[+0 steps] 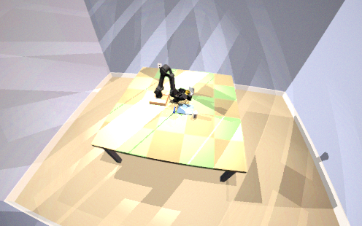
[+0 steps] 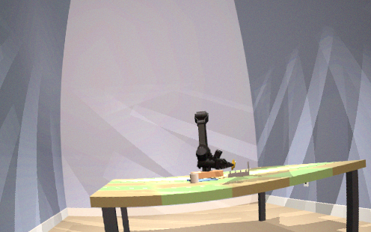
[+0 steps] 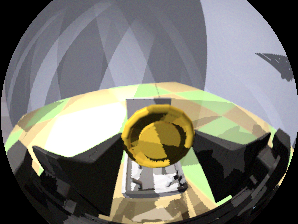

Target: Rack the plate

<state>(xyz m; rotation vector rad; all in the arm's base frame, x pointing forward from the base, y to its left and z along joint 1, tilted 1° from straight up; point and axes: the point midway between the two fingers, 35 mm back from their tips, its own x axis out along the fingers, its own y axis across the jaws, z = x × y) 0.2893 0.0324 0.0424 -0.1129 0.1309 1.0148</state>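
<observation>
The yellow round plate [image 1: 187, 92] [image 2: 233, 164] [image 3: 159, 140] is held by its two sides, standing about upright. My gripper [image 2: 232, 165] [image 3: 158, 136] is shut on it, a black finger at each side. The grey dish rack [image 2: 238, 174] [image 3: 128, 192] stands on the table below the plate, with a tall panel at its far end that shows behind the plate in the wrist view. In the exterior view the plate's lower edge is slightly above the rack's low rails. The plate and the fingers hide part of the rack, so its slots are hard to tell.
An orange-brown block [image 1: 158, 103] [image 2: 215, 174] lies near the arm's base. A light blue flat item [image 1: 185, 109] lies in front of the arm, with a small dark blue object [image 1: 174, 110] at its left and a grey cup [image 1: 195, 115] [image 2: 194, 178] at its right.
</observation>
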